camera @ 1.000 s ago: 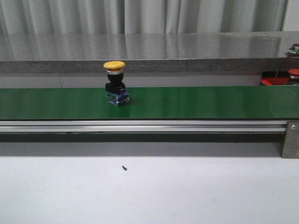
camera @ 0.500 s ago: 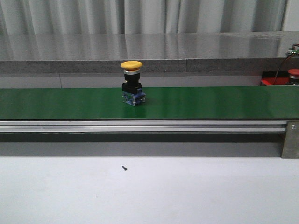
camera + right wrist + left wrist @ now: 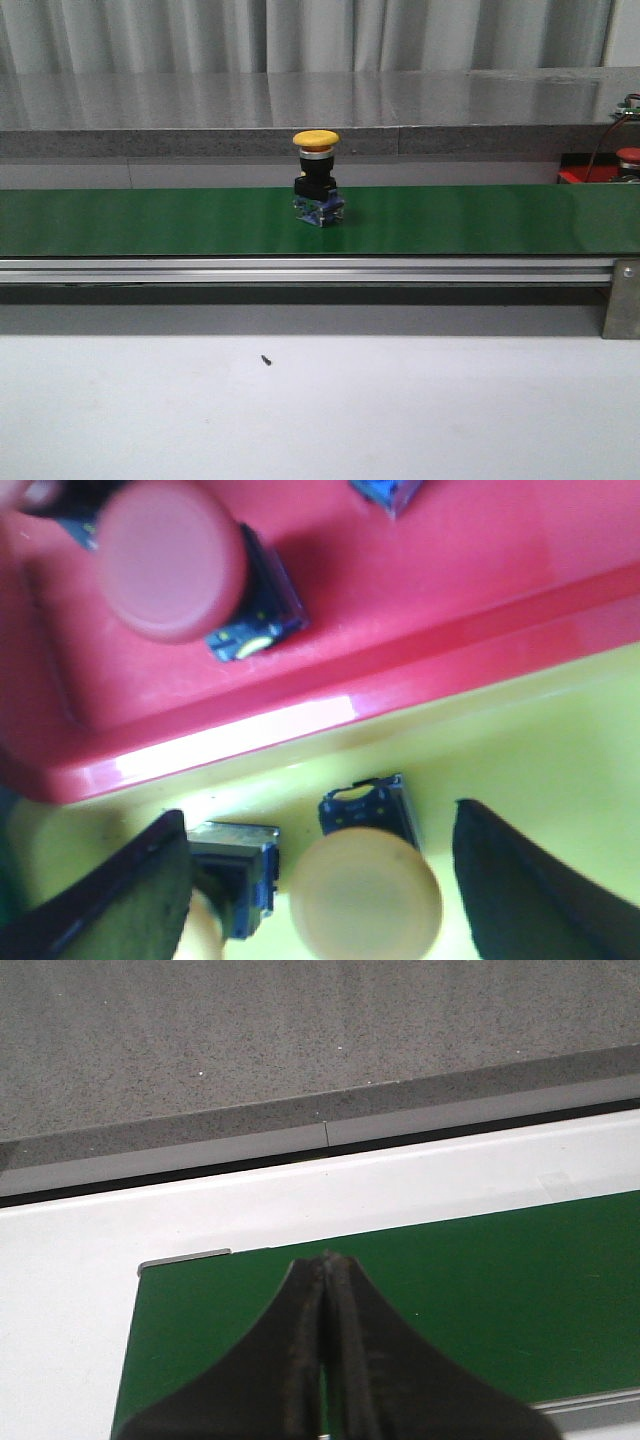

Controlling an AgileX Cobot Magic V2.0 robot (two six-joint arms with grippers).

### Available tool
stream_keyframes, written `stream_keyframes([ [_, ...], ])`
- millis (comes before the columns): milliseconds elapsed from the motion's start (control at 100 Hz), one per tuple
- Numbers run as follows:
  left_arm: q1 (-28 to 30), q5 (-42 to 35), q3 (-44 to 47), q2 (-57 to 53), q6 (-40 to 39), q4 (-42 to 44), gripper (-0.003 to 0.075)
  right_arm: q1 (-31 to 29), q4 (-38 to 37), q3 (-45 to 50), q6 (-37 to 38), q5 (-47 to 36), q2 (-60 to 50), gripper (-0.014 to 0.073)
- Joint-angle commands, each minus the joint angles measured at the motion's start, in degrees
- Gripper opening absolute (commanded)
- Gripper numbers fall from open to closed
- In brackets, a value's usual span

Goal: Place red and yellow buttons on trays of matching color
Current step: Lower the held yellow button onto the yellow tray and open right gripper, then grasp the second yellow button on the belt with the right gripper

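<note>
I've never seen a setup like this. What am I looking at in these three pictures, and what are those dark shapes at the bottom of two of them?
This is a robot with two arms, each ending in a two-fingered gripper. One picture looks forward from the robot: a yellow button stands upright on a green belt, and at the far right edge a red button shows beside a sliver of red tray. The other two pictures come from cameras on the wrists, so the dark shapes are the fingers.

The left gripper is shut, holds nothing, and hangs over the belt. The right gripper is open over a yellow tray, its fingers either side of a yellow button lying there, with another partly hidden beside it. Next to it a red tray holds a red button.
</note>
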Motion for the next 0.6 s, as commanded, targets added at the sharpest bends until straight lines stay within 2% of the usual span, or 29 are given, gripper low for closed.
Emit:
stream_keyframes([
  [0, 0.04, -3.95, -1.54, -0.60, -0.25, -1.08, -0.0020, -0.02, 1.66, -1.77, -0.87, -0.58, -5.98, 0.0548],
  [200, 0.04, -4.03, -1.54, -0.60, -0.25, -1.08, -0.0020, 5.62, 6.15, -1.77, -4.43, 1.23, -12.74, 0.0548],
  [590, 0.04, -4.03, -1.54, -0.60, -0.25, -1.08, -0.0020, 30.44, 5.94, -1.77, -6.00, 1.68, -15.89, 0.0548],
])
